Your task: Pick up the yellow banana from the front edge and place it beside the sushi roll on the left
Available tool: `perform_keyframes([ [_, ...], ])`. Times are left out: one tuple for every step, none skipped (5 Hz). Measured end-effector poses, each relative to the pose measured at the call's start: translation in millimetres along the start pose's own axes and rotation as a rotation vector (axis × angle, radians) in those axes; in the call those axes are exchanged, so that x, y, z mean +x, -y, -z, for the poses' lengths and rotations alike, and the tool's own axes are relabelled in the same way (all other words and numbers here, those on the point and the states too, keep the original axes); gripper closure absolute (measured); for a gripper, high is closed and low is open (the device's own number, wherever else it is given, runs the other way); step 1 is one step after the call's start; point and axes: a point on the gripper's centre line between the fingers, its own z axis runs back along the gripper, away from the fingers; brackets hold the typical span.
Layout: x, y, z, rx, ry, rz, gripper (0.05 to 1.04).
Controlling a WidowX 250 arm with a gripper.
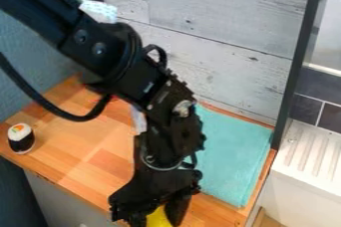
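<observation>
Your hand (156,221) hangs at the lower middle of the view, with the yellow thing (158,217) at its lower end. You cannot tell from here whether it is gripped or merely beside the hand, nor whether it touches the wood.

The largest risk is the arm (100,52) itself: it slants down from the upper left and hides much of the middle, so a sideways swing could catch something you can't see. Its looped cable (80,117) bows out to the left and might snag or drag. The cloth (230,154) lies flat just right of the arm; a low pass could rumple it or pull it along. The yellow thing could slip or get knocked over the front if your hold is weak or off-centre.

Now your limits. The plank wall (213,66) closes off the back. The counter (93,159) has its front edge close to your hand, so go easy that way. On the right, the sink (299,191) lies beyond the cloth, with the dark post (293,66) rising by the counter's back right corner. Your widest stretch of wood is on the left, between the arm and the sushi roll (21,138), which stands near the front left edge and could tip off if bumped.
</observation>
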Motion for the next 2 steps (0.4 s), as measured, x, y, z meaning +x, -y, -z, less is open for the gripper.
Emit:
perform_keyframes([
  [1.5,-2.5,0.3,-0.014,-0.010,0.053,0.497],
  [17.7,-6.3,-24.6,-0.089,0.007,0.256,0.497],
])
